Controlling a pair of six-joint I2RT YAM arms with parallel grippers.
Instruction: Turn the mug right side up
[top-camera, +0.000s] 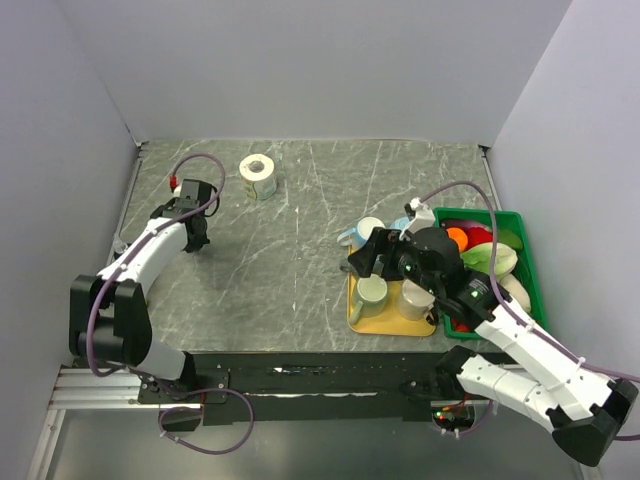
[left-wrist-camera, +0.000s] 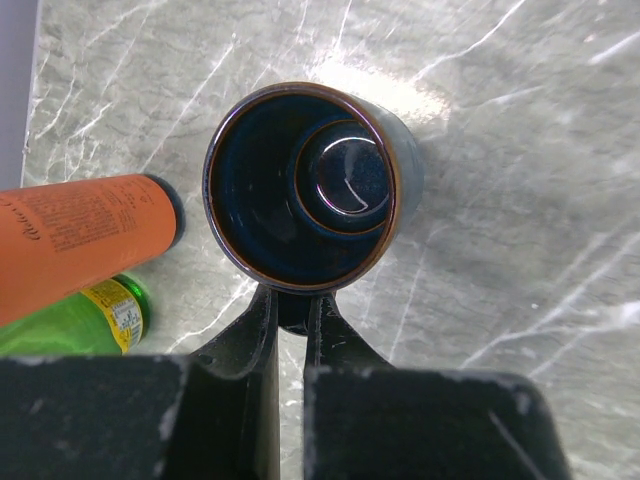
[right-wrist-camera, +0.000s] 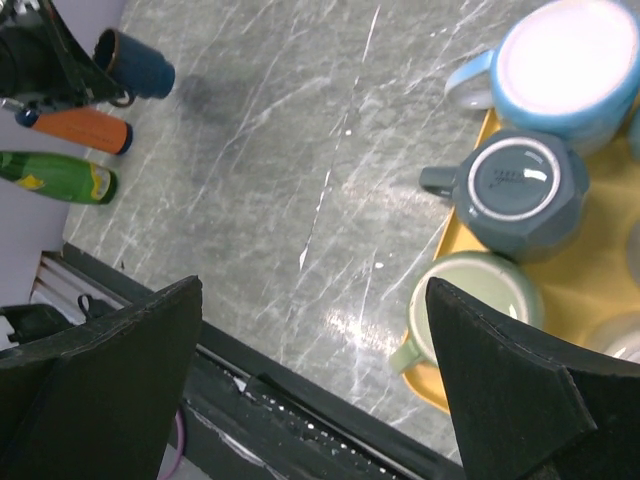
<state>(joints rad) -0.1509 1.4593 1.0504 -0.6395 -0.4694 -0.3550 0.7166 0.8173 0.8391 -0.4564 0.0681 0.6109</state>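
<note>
two tools: left tool (left-wrist-camera: 292, 305) clenches the mug (left-wrist-camera: 300, 185), handle (left-wrist-camera: 292, 318) mostly hidden; right tool (right-wrist-camera: 312, 290) released.

Light: bright, even, overhead.
Glare: white patch on counter (left-wrist-camera: 430, 85) beside dark blue mug (left-wrist-camera: 300, 180); pale blue mug (right-wrist-camera: 575, 60) washed out.

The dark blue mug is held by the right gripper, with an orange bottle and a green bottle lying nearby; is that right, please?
Not quite: the left gripper holds the dark blue mug, as the left wrist view shows; the right gripper is open. The orange bottle and green bottle do lie nearby.
</note>
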